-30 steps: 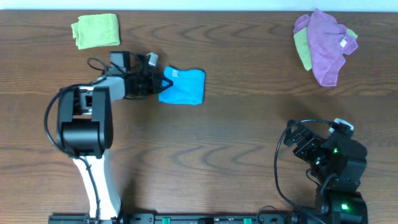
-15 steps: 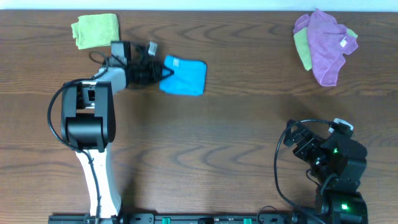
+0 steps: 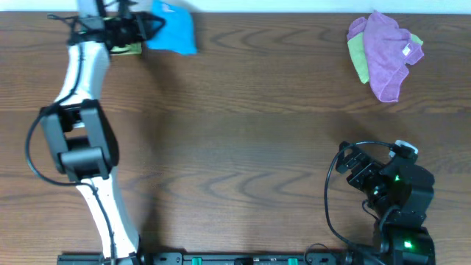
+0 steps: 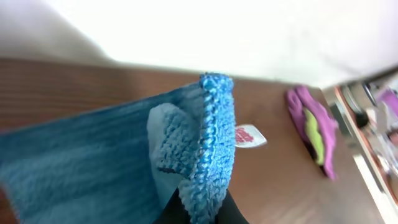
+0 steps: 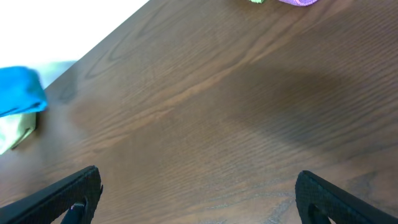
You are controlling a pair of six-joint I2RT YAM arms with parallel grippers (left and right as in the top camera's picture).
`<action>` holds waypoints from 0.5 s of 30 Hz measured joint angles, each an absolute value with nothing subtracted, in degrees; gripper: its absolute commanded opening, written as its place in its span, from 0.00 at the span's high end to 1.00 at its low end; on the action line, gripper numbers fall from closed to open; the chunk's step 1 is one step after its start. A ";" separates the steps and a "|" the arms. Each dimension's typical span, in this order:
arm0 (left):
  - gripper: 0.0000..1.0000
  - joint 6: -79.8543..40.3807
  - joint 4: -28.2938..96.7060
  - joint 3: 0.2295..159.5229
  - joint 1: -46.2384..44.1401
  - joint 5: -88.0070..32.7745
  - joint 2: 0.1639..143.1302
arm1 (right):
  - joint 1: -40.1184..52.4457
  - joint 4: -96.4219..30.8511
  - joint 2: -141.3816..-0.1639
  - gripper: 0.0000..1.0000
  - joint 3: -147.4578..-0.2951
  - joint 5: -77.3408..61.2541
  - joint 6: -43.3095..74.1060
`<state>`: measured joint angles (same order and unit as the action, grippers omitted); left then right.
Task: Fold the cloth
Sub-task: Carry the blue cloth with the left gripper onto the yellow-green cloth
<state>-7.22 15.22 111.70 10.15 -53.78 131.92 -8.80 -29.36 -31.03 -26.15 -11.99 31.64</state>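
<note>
The sky-blue cloth (image 3: pixel 171 29) hangs folded from my left gripper (image 3: pixel 147 28) at the far left of the table, near the back edge. In the left wrist view the jaws (image 4: pixel 198 211) are shut on a fuzzy folded edge of the cloth (image 4: pixel 93 162), and its white label (image 4: pixel 247 135) shows. The cloth also shows as a blue patch in the right wrist view (image 5: pixel 22 90). My right gripper (image 5: pixel 198 199) is open and empty, over bare wood at the near right, shown in the overhead view (image 3: pixel 353 165).
A lime-green cloth (image 3: pixel 131 48) lies mostly hidden under my left gripper and also shows in the right wrist view (image 5: pixel 15 134). A purple cloth (image 3: pixel 386 51) over a green one (image 3: pixel 359 59) lies at the back right. The table's back edge (image 3: pixel 257 12) is close behind the blue cloth.
My left arm has stretched toward the back left, carrying the blue cloth from the middle left up to just right of the lime-green cloth at the back edge. The right arm has not moved.
</note>
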 measured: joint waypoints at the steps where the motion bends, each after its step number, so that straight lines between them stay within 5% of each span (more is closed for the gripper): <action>1: 0.95 -7.22 15.22 111.79 11.09 -53.69 131.92 | -8.80 -29.36 -31.03 0.01 -26.15 -11.99 31.64; 15: 0.94 -6.96 8.38 111.79 18.70 -54.02 131.92 | -8.80 -29.41 -31.11 0.01 -26.15 -11.99 31.64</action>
<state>-6.96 8.38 111.79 18.70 -54.02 131.92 -8.80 -29.41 -31.11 -26.15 -11.99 31.64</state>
